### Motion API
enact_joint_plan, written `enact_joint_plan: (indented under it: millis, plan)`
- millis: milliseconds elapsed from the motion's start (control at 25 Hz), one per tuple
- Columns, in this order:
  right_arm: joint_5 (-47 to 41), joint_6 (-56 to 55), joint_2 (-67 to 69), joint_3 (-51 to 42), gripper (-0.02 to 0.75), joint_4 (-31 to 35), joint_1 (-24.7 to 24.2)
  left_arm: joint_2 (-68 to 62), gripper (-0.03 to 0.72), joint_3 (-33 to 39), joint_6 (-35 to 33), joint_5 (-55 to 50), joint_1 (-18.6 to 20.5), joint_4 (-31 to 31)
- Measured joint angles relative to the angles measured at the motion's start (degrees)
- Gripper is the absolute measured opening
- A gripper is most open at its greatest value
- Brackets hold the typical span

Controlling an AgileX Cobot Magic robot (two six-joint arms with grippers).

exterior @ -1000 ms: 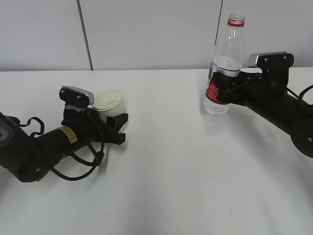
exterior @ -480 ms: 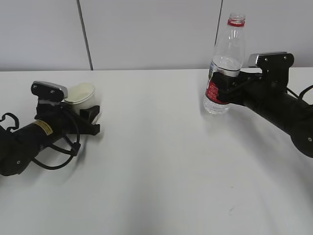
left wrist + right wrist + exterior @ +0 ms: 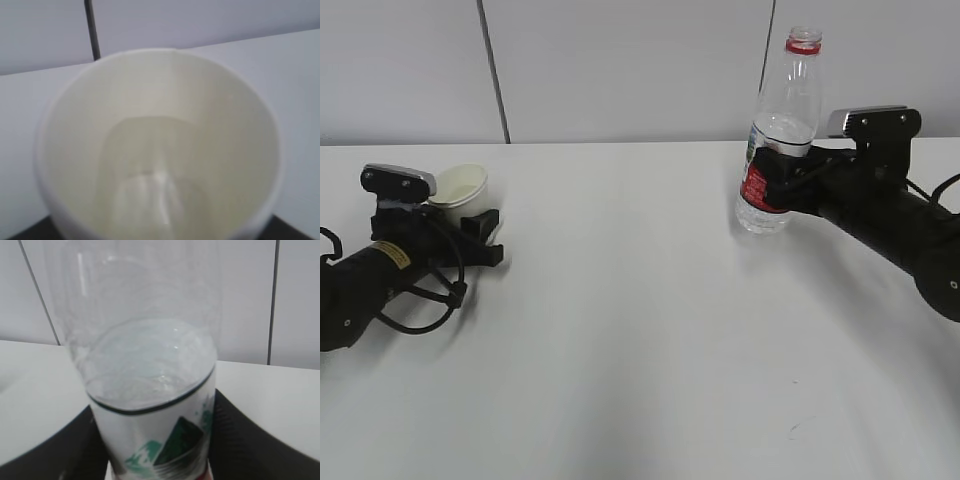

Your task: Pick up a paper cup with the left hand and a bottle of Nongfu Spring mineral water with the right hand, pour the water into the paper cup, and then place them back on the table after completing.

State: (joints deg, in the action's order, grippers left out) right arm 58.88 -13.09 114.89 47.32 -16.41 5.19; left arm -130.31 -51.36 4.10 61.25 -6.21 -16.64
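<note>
The white paper cup (image 3: pixel 458 186) sits upright at the far left, low over the table (image 3: pixel 640 330), between the jaws of my left gripper (image 3: pixel 470 212), which is shut on it. In the left wrist view the cup (image 3: pixel 160 125) fills the frame, with clear liquid in its bottom; dark fingers (image 3: pixel 22 234) show only at the lower corners. The clear bottle (image 3: pixel 775 140), open-necked with a red ring, is held upright at the right with its base a little above the table. My right gripper (image 3: pixel 772 185) is shut on its label. In the right wrist view the water (image 3: pixel 150 360) reaches the label top, with black fingers (image 3: pixel 245 440) on both sides.
A grey panelled wall (image 3: pixel 620 70) runs behind the table's far edge. The left arm (image 3: pixel 370 280), with its yellow sticker and looped cables, lies low along the table's left side. The right arm (image 3: pixel 900 230) reaches in from the right edge.
My left arm has drawn back to the left with the cup, and the cup now stands more upright near the table's left side. The right arm and bottle have not moved.
</note>
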Motion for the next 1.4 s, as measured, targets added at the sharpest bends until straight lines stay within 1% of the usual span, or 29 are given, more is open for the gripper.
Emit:
enact_joint_plan:
  millis: [440, 560, 720, 800, 1080, 1400]
  plan:
    - [0.0, -0.1, 0.0, 0.0, 0.395, 0.0, 0.0, -1.0, 0.358, -1.0, 0.0, 0.5, 0.0, 0.0]
    - [0.0, -0.1, 0.0, 0.0, 0.395, 0.0, 0.0, -1.2, 0.413, -1.0, 0.0, 0.3, 0.0, -0.1]
    - [0.0, -0.1, 0.0, 0.0, 0.395, 0.0, 0.0, -1.7, 0.529, -0.8, 0.0, -0.1, 0.0, -0.1]
    - [0.0, -0.1, 0.0, 0.0, 0.395, 0.0, 0.0, -1.7, 0.554, 0.0, 0.0, 2.2, 0.0, 0.2]
    - [0.0, -0.2, 0.0, 0.0, 0.395, 0.0, 0.0, -1.1, 0.566, 3.6, 0.0, 3.9, 0.0, 1.7]
    - [0.0, -0.2, 0.0, 0.0, 0.395, 0.0, 0.0, 4.9, 0.566, 12.1, 0.0, 3.9, 0.0, 2.8]
